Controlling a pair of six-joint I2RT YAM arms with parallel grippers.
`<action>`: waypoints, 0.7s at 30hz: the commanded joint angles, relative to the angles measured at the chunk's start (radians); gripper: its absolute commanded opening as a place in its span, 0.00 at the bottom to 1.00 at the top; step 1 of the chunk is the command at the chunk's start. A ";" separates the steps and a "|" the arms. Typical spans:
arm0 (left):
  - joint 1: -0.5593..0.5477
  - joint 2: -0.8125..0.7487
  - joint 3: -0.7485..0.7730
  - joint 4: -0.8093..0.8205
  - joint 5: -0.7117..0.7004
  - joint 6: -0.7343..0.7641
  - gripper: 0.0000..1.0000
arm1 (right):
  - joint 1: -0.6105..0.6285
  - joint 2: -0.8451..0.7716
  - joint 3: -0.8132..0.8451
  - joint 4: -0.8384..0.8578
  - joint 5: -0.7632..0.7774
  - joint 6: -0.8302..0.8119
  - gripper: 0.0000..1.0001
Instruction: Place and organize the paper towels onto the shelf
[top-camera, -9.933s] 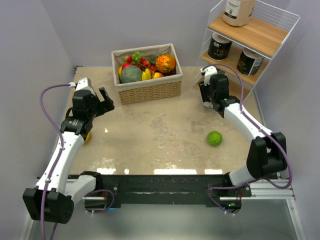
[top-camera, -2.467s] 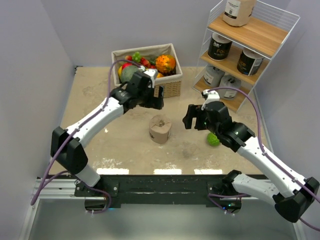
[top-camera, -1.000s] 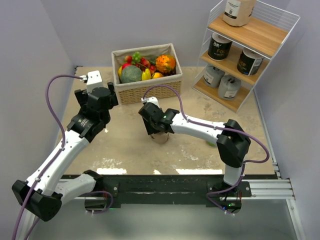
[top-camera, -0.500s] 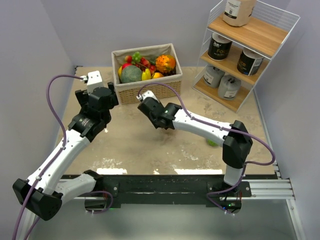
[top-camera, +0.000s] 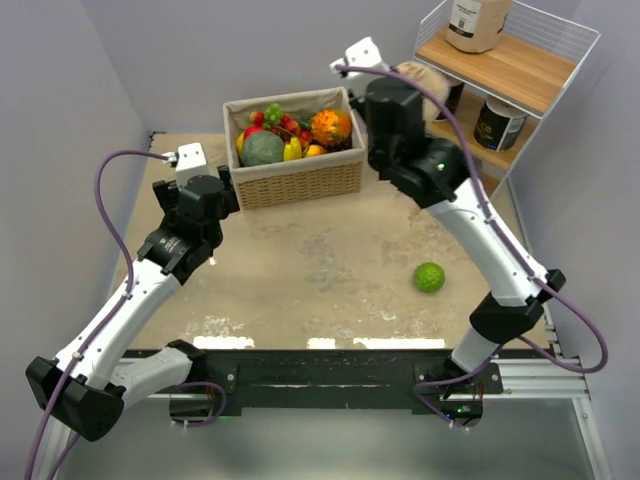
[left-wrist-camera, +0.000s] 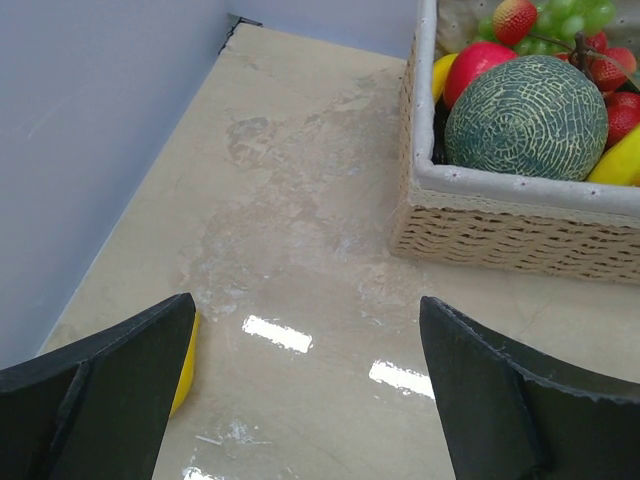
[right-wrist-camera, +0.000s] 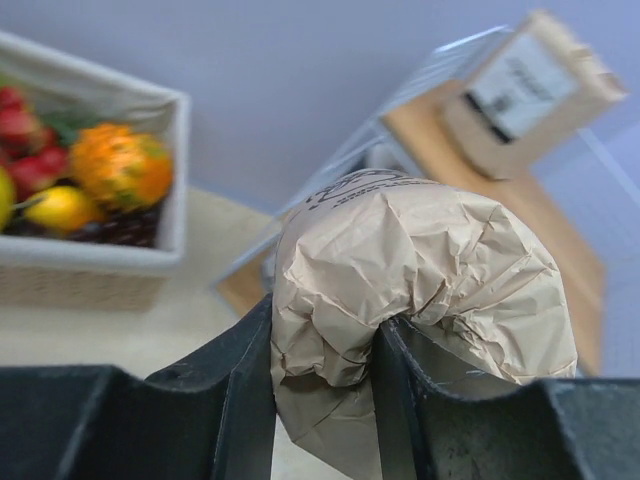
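Farthest left, the left hand (left-wrist-camera: 308, 322) hangs above the surface (top-camera: 300, 270) with its jaws spread wide and nothing between them. Its wrist camera looks down on bare marbled stone. A yellow thing (left-wrist-camera: 186, 366) peeks out just beside one finger, mostly hidden, so what it is cannot be told.

Next to the right, the wicker basket (top-camera: 300, 178) stands at the back of the surface, filled with fruit: a netted green melon (top-camera: 262, 149), an orange fruit (top-camera: 331, 126), and red and yellow pieces between them. The left hand is near the basket's front left corner, apart from it.

Further right, the right arm reaches up and back, and the right hand (right-wrist-camera: 325, 345) is clamped on a kraft tan roll (right-wrist-camera: 420, 260). The dark fingers (right-wrist-camera: 245, 385) press into the crumpled wrapper low on the roll, and its rounded end bulges above them. The roll is in the air, well off the surface, at the left edge of the shelf (top-camera: 520, 68) as seen from above; whether it touches the wire frame cannot be told.

The shelf stands in the back right corner. A second kraft roll (top-camera: 475, 22) sits on its top board and a black roll (top-camera: 498, 122) on the middle board, while the arm covers much of what lies lower. Down on the surface lies a green lime (top-camera: 430, 277), well apart from both hands.
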 joint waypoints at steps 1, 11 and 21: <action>-0.008 -0.020 -0.004 0.051 0.005 -0.024 1.00 | -0.075 -0.054 0.039 0.206 0.035 -0.324 0.30; -0.012 -0.033 -0.004 0.051 0.011 -0.029 1.00 | -0.281 -0.015 0.145 0.232 -0.063 -0.425 0.33; -0.014 -0.026 -0.005 0.049 0.019 -0.032 1.00 | -0.437 -0.005 0.090 0.270 -0.178 -0.451 0.34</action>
